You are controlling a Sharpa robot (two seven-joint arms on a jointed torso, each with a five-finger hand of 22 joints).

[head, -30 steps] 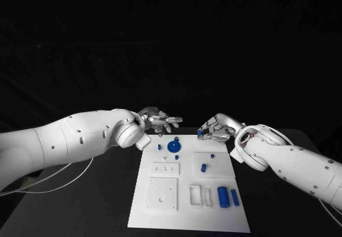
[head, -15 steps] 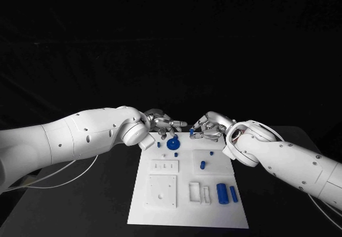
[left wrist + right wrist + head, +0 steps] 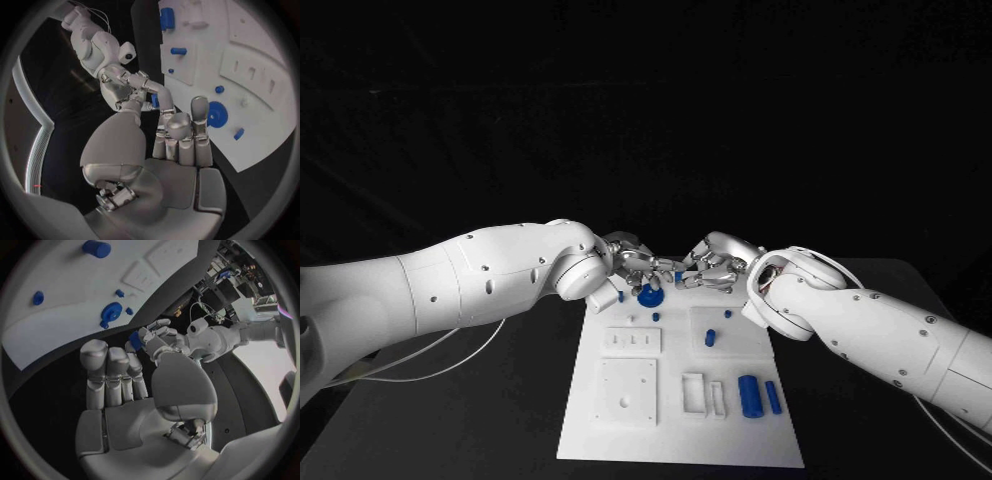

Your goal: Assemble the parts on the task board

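White task board (image 3: 733, 420) on a black table (image 3: 516, 420); blue gear (image 3: 649, 296) and cylinders (image 3: 750, 396); silver hands on white arms.

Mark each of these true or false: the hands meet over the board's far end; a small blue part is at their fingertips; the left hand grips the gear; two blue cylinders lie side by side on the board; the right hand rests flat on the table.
1. The left hand and right hand meet over the far end of the board. True.
2. A small blue part is at their fingertips. True.
3. The left hand grips the gear. False: the gear lies on the board, just nearer than the hands.
4. Two blue cylinders lie side by side on the board. True, towards its near right corner.
5. The right hand rests flat on the table. False: it is raised at the board's far end, its fingers at the part.
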